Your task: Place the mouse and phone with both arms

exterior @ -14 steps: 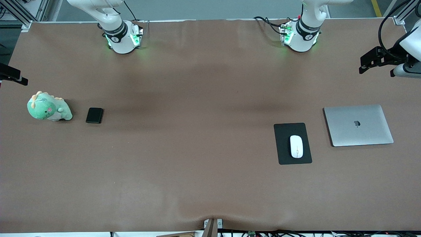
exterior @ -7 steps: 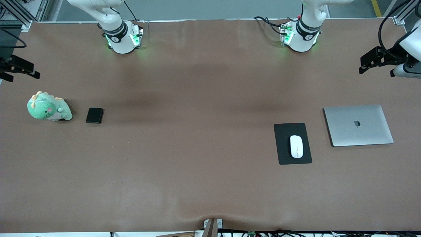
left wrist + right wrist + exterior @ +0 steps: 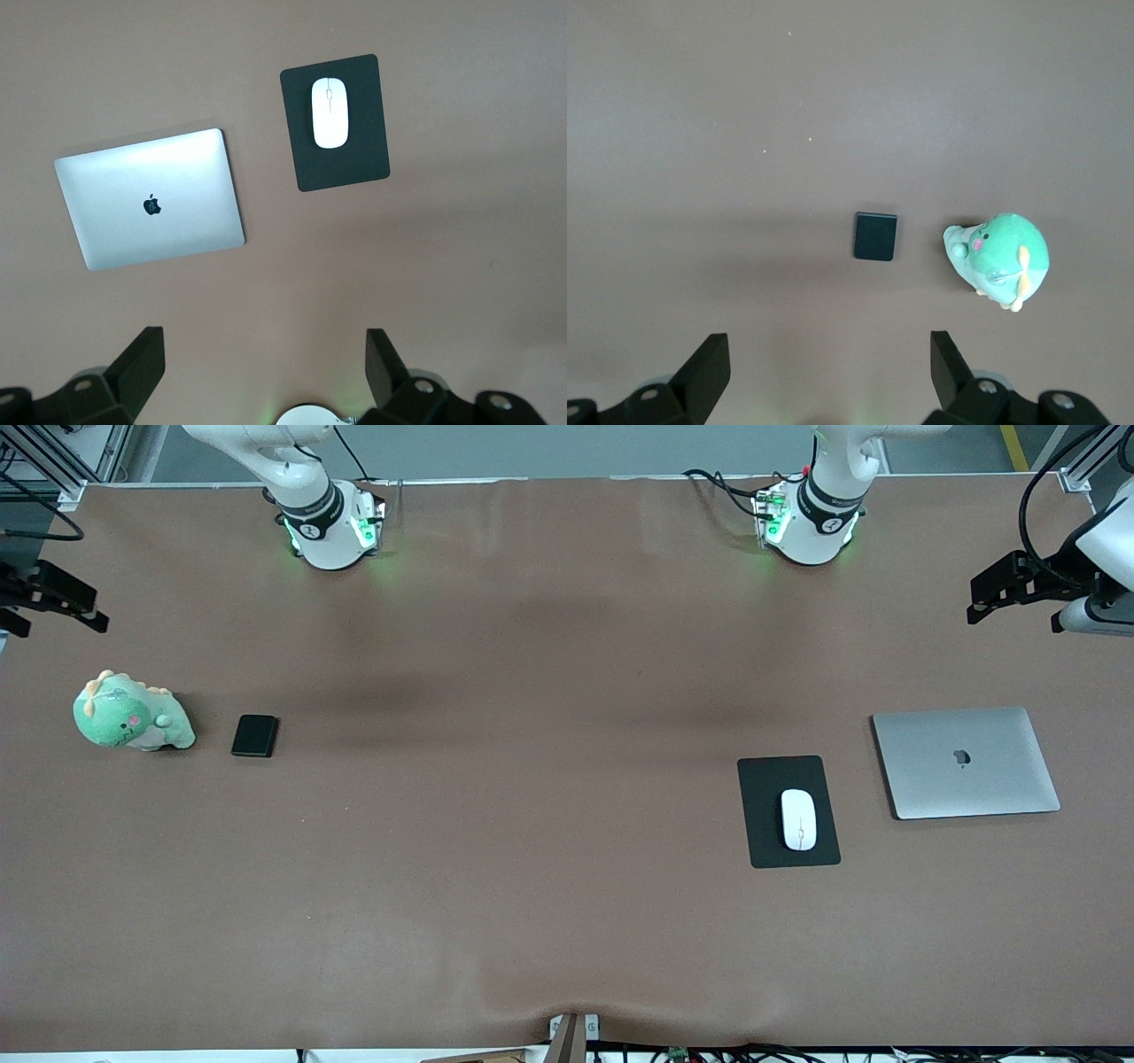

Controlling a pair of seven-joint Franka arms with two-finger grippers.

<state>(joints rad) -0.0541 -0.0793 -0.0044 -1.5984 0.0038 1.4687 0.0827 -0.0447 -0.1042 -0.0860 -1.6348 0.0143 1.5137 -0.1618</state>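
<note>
The white mouse lies on a black mouse pad toward the left arm's end of the table. It also shows in the left wrist view. The black phone lies flat on the table beside a green plush dinosaur toward the right arm's end, and shows in the right wrist view. My left gripper is up in the air over the table's edge at the left arm's end, open and empty. My right gripper is up over the edge at the right arm's end, open and empty.
A closed silver laptop lies beside the mouse pad, closer to the left arm's end of the table; it also shows in the left wrist view. The plush also shows in the right wrist view.
My right gripper has shifted a little toward the bases' side at the table's edge. The left arm, mouse and phone have not moved.
</note>
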